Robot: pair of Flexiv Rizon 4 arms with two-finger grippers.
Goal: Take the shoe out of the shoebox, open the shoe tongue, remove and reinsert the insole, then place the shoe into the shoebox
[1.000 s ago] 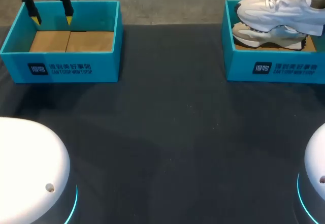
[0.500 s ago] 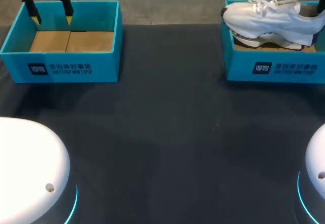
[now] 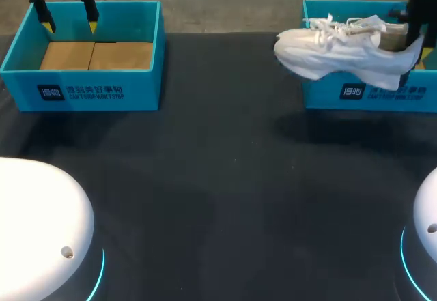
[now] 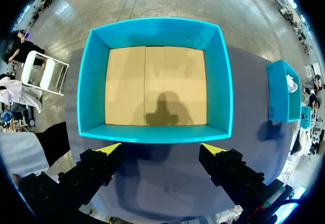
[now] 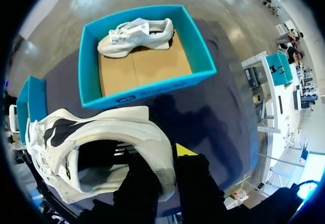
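Right gripper (image 5: pixel 163 158), upper right in the head view, clamps the heel of the white shoe (image 3: pixel 341 52), held in the air before the right shoebox (image 3: pixel 372 95). A second shoe (image 5: pixel 136 36) lies inside. Left gripper (image 3: pixel 69 22) hangs wide open over the left shoebox (image 3: pixel 82 95), upper left.
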